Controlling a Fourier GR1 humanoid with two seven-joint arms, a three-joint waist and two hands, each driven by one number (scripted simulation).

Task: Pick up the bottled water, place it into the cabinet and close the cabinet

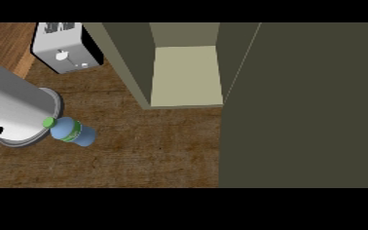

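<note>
The bottled water is seen on the wooden tabletop, toward its left edge. Its body is blue, a green band is wrapped round it below the neck, and it is closed with a green cap. It appears tilted, with the cap pointing toward the upper left and the base toward the lower right. The cap is placed right against a large grey cylindrical object that stands at the left edge of the view; whether the two actually touch cannot be told. No hand is shown anywhere in the view, so the state of either hand, and whether anything is held, cannot be told.

Further back, near the far left corner of the tabletop, a white and black toaster is set, well apart from the bottle.

To the right of the toaster, the cabinet is found, its olive-grey walls framing an open compartment with a pale shelf floor on which nothing is seen. The cabinet door is swung open and fills the right part of the view as a broad dark olive panel, hiding the tabletop there.
</note>
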